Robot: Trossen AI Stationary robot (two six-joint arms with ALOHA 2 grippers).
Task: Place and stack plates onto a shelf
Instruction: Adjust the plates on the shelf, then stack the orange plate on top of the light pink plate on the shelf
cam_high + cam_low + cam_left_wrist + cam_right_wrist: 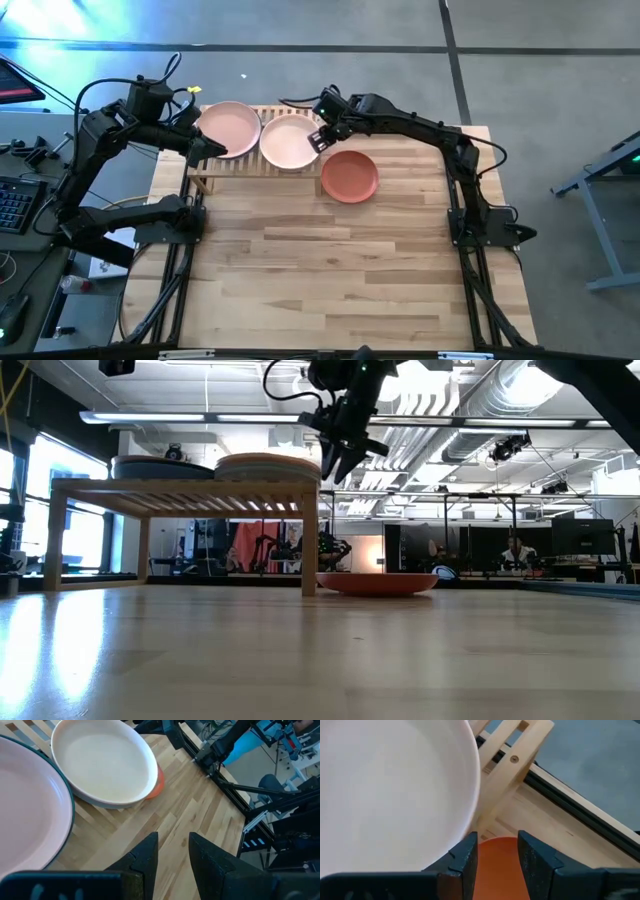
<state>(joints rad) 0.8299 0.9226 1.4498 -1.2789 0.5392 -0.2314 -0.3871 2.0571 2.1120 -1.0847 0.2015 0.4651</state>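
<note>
High view: pink plate and peach plate top two stacks on the shelf; the terracotta plate lies on the table beside it. Wrist views: left gripper and right gripper both parted, empty.

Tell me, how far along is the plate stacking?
Nearly done, it seems. Two stacks already sit on the wooden shelf: a pink plate tops one, a pale peach plate the other. Nothing is in hand: the right pincer hangs open and empty by the peach plate's rim, and the left pincer is open by the pink one. One terracotta plate remains on the table.
</note>
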